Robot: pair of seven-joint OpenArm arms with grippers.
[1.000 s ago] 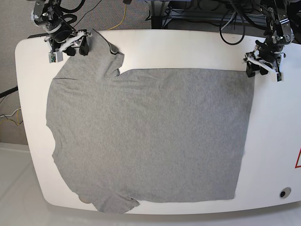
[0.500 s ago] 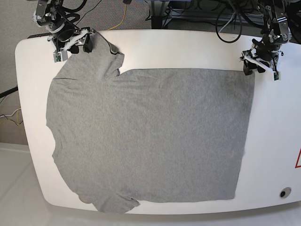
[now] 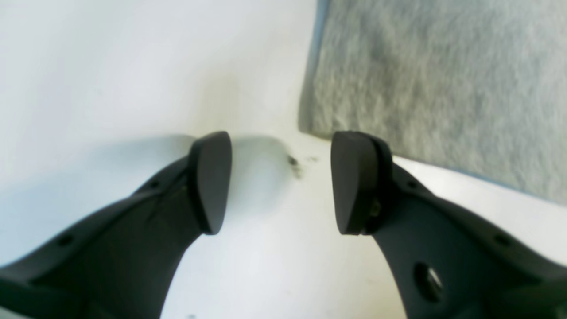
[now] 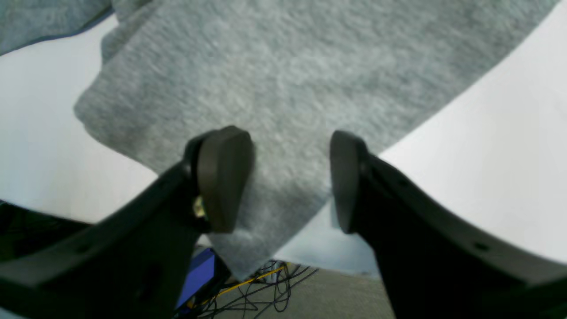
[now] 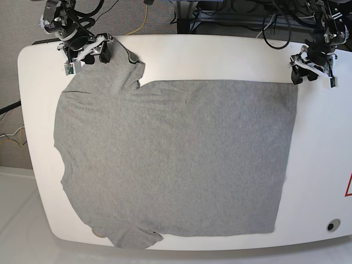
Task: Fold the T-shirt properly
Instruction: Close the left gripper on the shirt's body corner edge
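Grey T-shirt (image 5: pixel 176 159) flat; both grippers agape, empty.

- A white desk (image 5: pixel 324 165) with rounded corners carries everything.
- The grey T-shirt (image 5: pixel 176 159) lies spread flat on it, covering most of the top.
- One sleeve overhangs the desk's near edge.
- A red mark sits at the desk's edge.

left gripper (image 3: pixel 281 181): jaws apart, nothing between them, over bare white table (image 3: pixel 110 66) | T-shirt (image 3: pixel 443 88): grey knit corner lies flat on the table, upper right, just beyond the right finger (image 3: pixel 354 181) | small dark smudge (image 3: pixel 293 163) on the table between the fingertips
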